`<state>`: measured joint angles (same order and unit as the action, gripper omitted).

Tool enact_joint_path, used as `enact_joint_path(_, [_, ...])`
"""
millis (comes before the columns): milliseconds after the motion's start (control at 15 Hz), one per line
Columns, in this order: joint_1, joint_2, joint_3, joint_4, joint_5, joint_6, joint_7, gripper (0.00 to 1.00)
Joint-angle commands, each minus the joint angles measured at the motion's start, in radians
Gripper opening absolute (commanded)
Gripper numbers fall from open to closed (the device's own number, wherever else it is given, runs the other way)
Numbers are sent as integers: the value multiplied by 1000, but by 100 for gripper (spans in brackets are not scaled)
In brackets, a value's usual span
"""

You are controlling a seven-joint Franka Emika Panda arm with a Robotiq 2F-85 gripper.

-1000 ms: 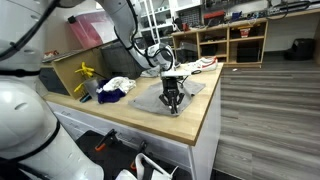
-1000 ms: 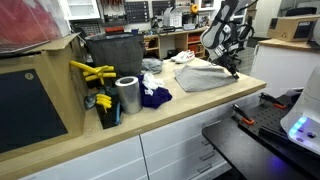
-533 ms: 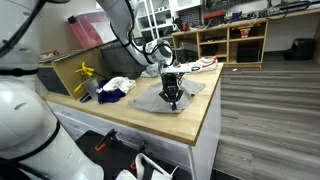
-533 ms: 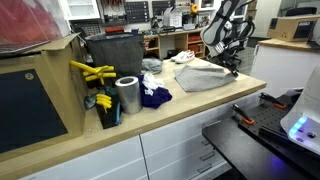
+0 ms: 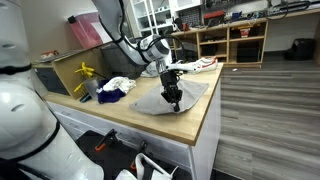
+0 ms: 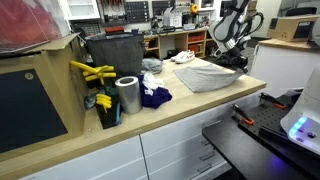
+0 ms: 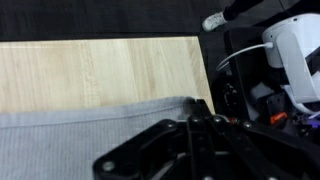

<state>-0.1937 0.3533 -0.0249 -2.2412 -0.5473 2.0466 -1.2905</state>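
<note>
Cloth grey, partly lifted off counter, mid-frame | gripper right at its near edge, jaws pinched together on the fabric | step: grab looks made imo | next: wants a further gentle lift, no fabric slipping out

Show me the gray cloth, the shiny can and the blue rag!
gray cloth (image 6: 205,76): in an exterior view, its flat middle.
shiny can (image 6: 127,98): in an exterior view, its round side.
blue rag (image 6: 156,97): in an exterior view, its crumpled middle.
</note>
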Motion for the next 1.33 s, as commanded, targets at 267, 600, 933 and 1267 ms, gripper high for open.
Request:
enact_joint_path(267, [16, -152, -19, -176, -171, 103, -272, 58])
enact_joint_path(600, [47, -103, -16, -101, -37, 37, -187, 48])
enact_joint_path(933, [59, 10, -28, 13, 75, 122, 36, 26])
enact_joint_path(1267, [74, 90, -30, 79, 96, 244, 291, 0])
